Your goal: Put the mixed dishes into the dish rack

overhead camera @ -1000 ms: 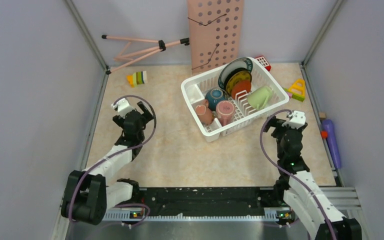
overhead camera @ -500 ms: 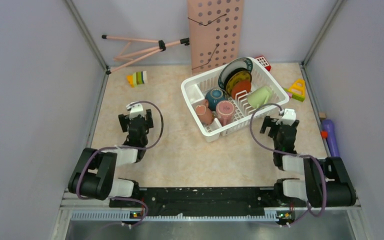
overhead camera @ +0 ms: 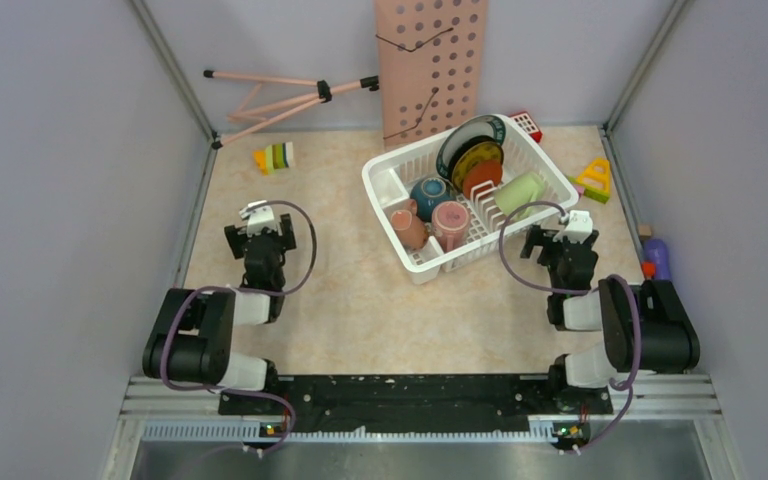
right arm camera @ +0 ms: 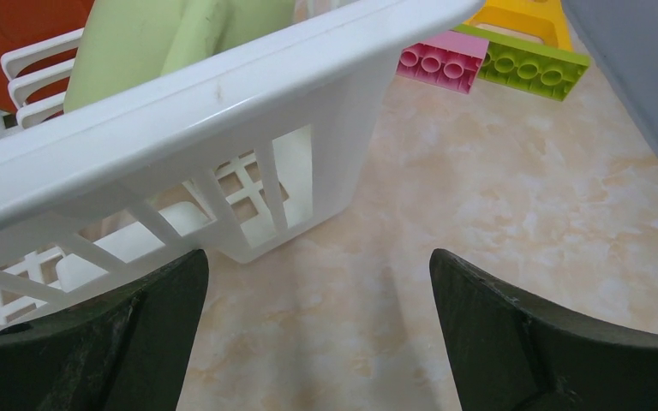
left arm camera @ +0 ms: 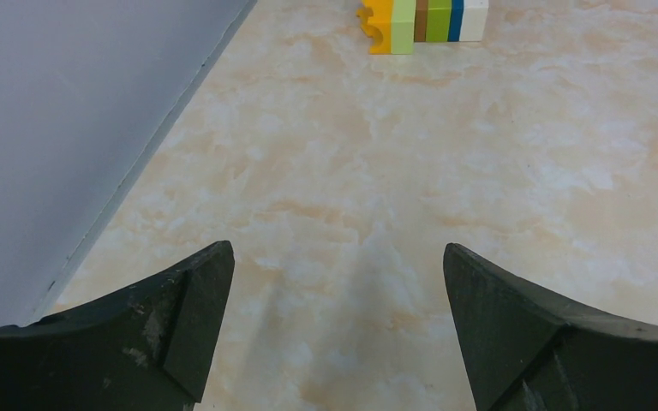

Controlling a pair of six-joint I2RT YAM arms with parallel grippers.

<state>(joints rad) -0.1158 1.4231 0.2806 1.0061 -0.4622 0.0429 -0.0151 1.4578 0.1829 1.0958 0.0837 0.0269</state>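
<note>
Hanging well left of the dish rack (overhead camera: 403,155), the left gripper (left arm camera: 336,261) is spread over open tabletop (left arm camera: 480,154). The right gripper (right arm camera: 319,261), also spread, sits just beside the rack's near right corner. In the rack: upright plates (overhead camera: 465,140), teal bowl (overhead camera: 428,192), green mug (overhead camera: 520,192), pink cups (overhead camera: 448,222).

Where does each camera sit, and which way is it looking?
Top: above and behind, looking down on the table; left arm and right arm show.
Left wrist: on the left arm, looking across bare table to the block stack; open left pincer at the bottom.
Right wrist: on the right arm, facing the rack corner, mug inside; open right pincer at the bottom.
Shared: top and right wrist both show rack and mug; top and left wrist, the block stack.
</note>
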